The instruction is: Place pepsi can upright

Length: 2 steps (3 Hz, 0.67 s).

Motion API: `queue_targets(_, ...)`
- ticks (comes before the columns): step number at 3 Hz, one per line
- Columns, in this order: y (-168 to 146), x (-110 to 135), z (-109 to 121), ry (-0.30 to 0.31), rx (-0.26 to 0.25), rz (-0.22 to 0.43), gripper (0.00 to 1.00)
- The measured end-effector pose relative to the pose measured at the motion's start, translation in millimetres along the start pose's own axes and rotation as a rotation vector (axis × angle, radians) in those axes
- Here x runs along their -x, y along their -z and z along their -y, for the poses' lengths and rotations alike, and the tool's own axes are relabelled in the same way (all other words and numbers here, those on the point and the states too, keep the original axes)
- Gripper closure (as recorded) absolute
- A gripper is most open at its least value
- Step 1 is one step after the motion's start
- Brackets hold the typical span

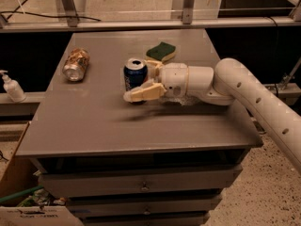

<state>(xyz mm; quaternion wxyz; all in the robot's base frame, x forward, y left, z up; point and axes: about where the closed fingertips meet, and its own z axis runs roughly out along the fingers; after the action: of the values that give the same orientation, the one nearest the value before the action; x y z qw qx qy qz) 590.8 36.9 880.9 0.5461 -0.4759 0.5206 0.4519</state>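
The pepsi can (135, 73) is dark blue with a silver top. It stands upright on the grey table (94, 121), near the middle. My gripper (138, 81) reaches in from the right at the can's height and is open. The near finger (141, 93) lies in front of the can's base, apart from its side. The far finger (151, 63) is behind the can's right edge. The can stands between the spread fingers.
A tan-orange patterned can (76, 64) lies on its side at the table's left. A green sponge (161, 51) lies behind the gripper. A soap bottle (11, 86) stands on a ledge to the left. Drawers (141, 185) sit under the tabletop.
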Motion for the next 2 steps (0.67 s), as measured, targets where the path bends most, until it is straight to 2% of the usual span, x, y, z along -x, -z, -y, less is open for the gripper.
queue_targets(1,15.8,3.1,-2.9,0.037,0.029,-0.045,0.00)
queue_targets(2,47.5,6.3,-5.9,0.056,0.029,-0.095,0.00)
